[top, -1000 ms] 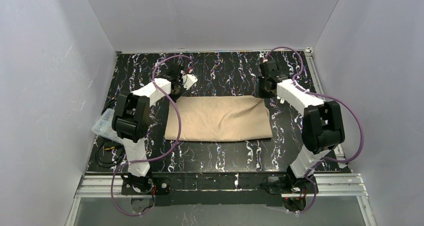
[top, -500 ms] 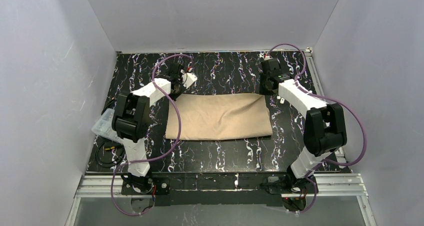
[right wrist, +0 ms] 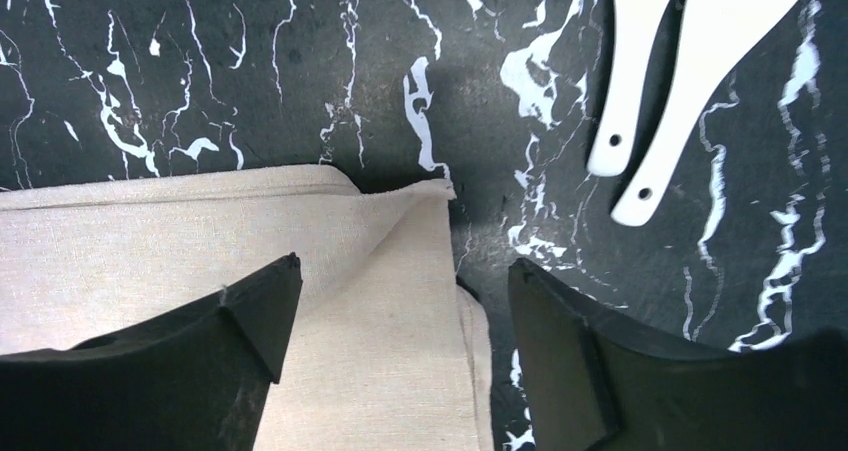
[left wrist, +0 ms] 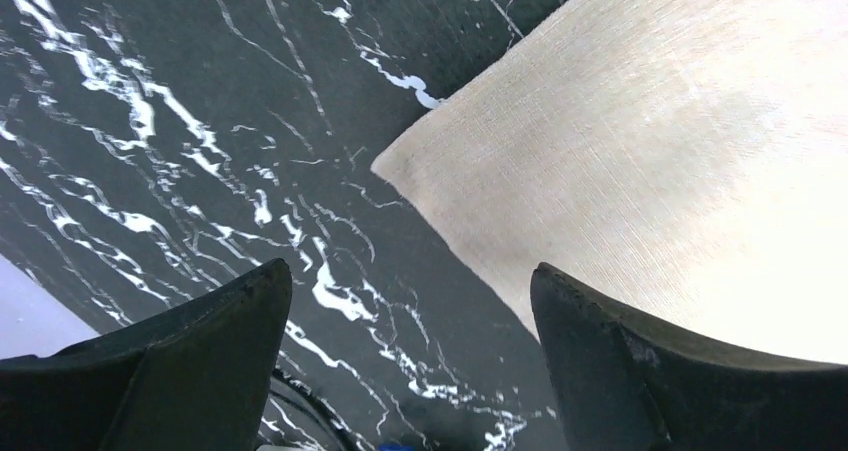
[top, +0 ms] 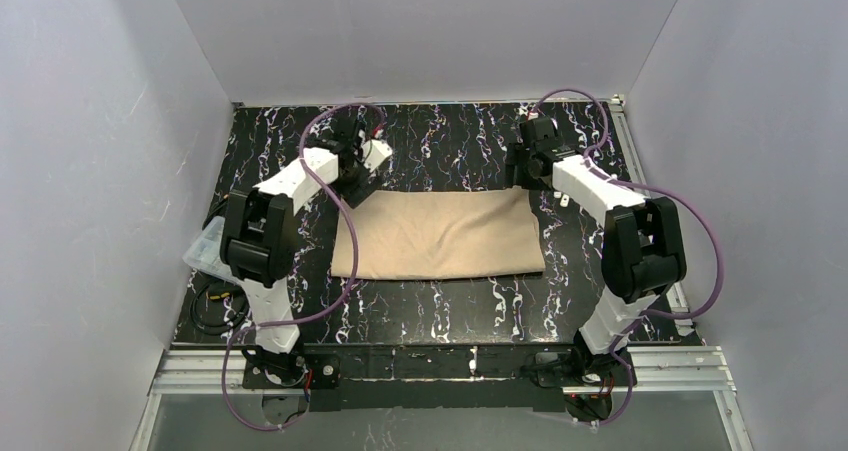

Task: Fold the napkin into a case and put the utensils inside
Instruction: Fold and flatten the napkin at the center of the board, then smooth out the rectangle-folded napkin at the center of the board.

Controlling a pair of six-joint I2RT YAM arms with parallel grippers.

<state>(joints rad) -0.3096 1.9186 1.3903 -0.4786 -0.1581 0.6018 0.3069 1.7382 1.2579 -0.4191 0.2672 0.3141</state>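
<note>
napkin: you have one napkin (top: 440,236), plain beige, folded into a wide rectangle, lying flat mid-table between the two arms.
utensils: you have two white utensils (right wrist: 635,71), side by side on the bare table, each with a small hole at the handle end. They sit just off the napkin's far right corner, outside the cloth.
left gripper (left wrist: 410,281): jaws wide, holding nothing, over the napkin's far left corner.
right gripper (right wrist: 400,271): jaws wide, holding nothing, over the far right corner, where you can see stacked layers.
box: one clear plastic box (top: 205,246) at the left edge of the table (top: 450,141).
</note>
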